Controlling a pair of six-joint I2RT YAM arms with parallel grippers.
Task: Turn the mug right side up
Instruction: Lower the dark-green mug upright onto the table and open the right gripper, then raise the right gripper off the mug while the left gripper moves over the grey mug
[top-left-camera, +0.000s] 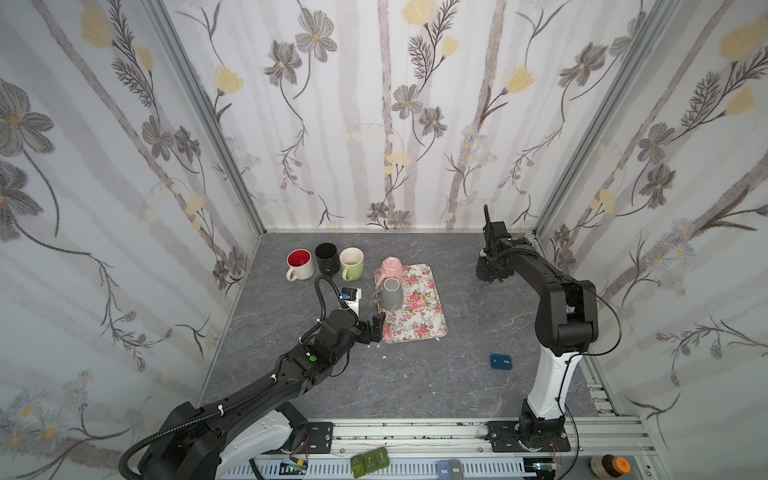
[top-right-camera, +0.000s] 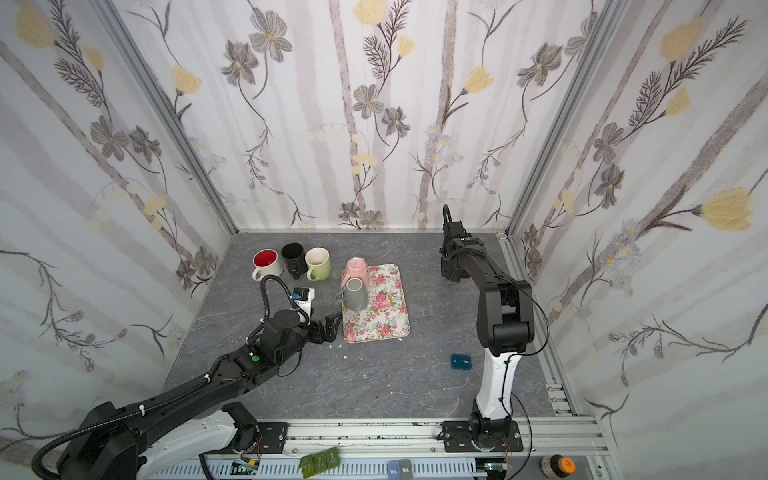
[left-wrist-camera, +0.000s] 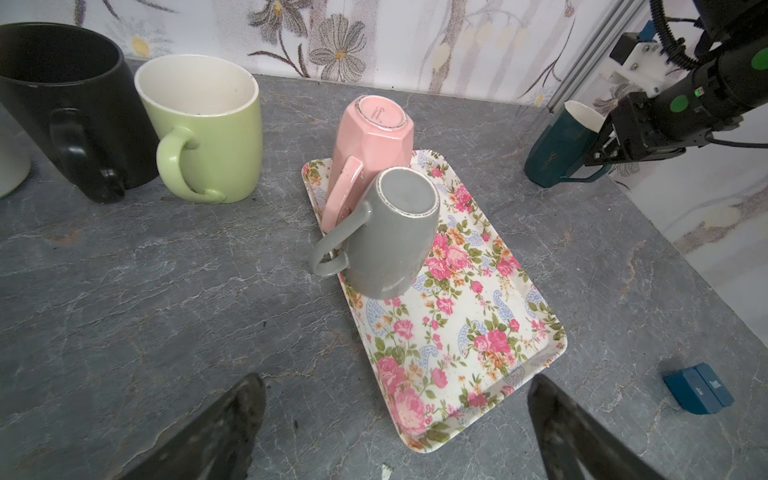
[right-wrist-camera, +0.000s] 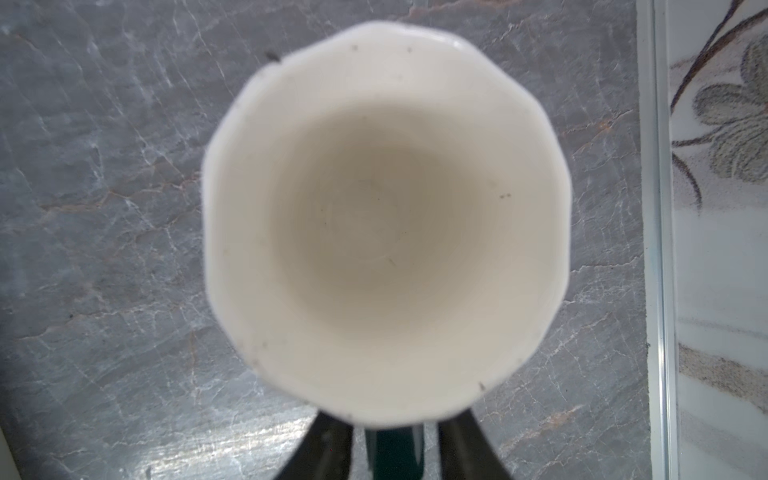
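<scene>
teal mug (left-wrist-camera: 555, 153) upright on the bench (left-wrist-camera: 124, 291), white inside facing up, directly below right claw (right-wrist-camera: 397, 432). Jaws parted, straddling the handle (right-wrist-camera: 395, 455) with a gap each side. left claw (left-wrist-camera: 397, 384) is spread wide, holding nothing.

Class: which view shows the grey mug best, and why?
Left wrist view: the grey mug is close, upside down on the floral tray, handle clear. In both top views it is small; the right wrist view misses it.

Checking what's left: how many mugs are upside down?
2, both on the floral tray: the pink mug at its far end, the gray mug beside it. None looks hidden.
</scene>
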